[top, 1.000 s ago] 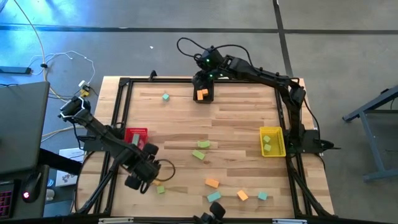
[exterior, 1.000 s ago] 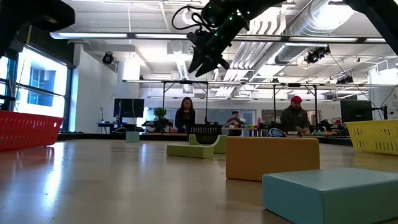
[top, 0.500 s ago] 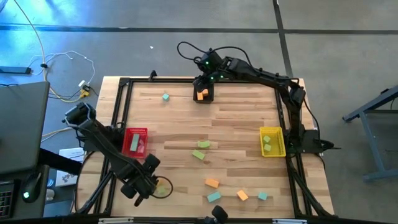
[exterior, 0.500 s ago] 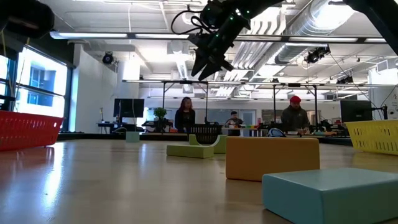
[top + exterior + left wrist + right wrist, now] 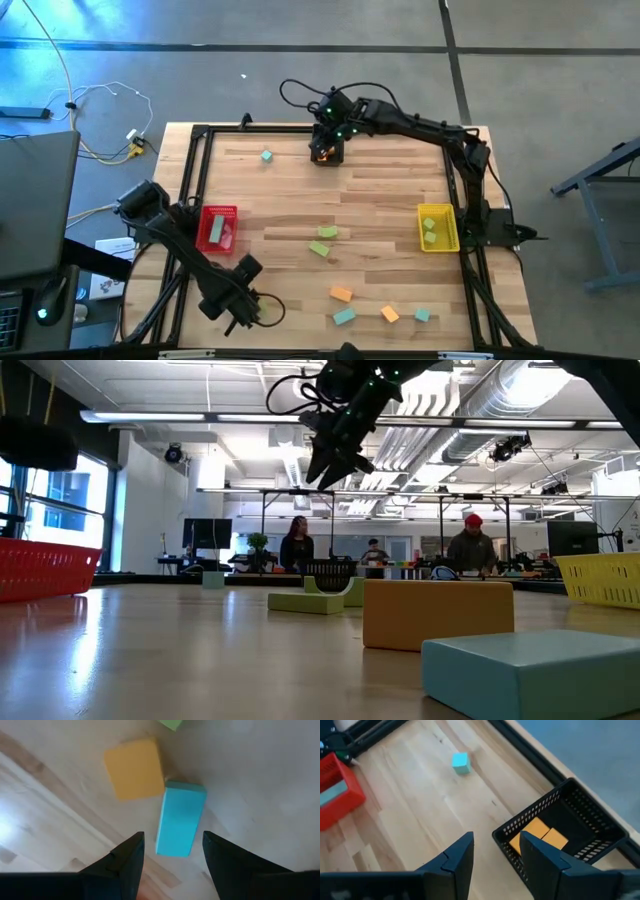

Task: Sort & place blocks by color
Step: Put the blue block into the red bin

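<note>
Loose blocks lie flat on the wooden table: three yellow-green (image 5: 327, 232) (image 5: 319, 249), two orange (image 5: 341, 294) (image 5: 389, 314), two teal near the near edge (image 5: 344, 316) (image 5: 422, 315), and one teal (image 5: 266, 156) near the far edge. My left gripper (image 5: 238, 318) hangs open over the near left part of the table. Its wrist view looks past the open fingers (image 5: 172, 840) at a teal block (image 5: 180, 820) and an orange block (image 5: 135, 767). My right gripper (image 5: 326, 148) is open (image 5: 496, 840) above the black bin (image 5: 560, 832), which holds orange blocks (image 5: 540, 834).
A red bin (image 5: 218, 228) at the left holds a teal block. A yellow bin (image 5: 437, 227) at the right holds yellow-green blocks. A black frame (image 5: 195, 180) runs round the table's edges. Bare wood lies in the middle. People stand in the room beyond (image 5: 300, 545).
My left gripper has moved toward the table's near edge and down, staying open. My right gripper has shifted slightly over the black bin, which it now covers in the high view. No block has moved.
</note>
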### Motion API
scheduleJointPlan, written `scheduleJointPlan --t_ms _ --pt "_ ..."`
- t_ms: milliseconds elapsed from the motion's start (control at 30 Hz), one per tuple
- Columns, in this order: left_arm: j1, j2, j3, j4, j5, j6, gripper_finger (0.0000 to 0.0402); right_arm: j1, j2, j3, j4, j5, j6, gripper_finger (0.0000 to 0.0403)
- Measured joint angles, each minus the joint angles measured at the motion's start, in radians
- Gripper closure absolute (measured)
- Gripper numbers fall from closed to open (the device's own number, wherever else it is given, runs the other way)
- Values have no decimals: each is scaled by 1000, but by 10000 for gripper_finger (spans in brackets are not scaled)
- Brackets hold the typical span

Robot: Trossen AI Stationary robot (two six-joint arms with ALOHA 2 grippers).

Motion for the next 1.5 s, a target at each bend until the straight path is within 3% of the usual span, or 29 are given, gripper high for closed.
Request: scheduleJointPlan --t_ms 633,867,967,1233,1500 --pt "-2 108 0 -3 8 -35 214 63 0 0 -39 1 -26 258" --pt "-1 122 2 -4 49 -71 276 65 0 0 -95 1 -36 258" --pt "-1 114 1 -4 45 -83 308 65 0 0 -112 1 -52 258" --pt "7 98 -2 -12 48 -145 308 65 0 0 -155 2 -79 258" --pt "15 -39 -2 -52 -22 -231 308 66 -17 0 -187 2 -102 258"
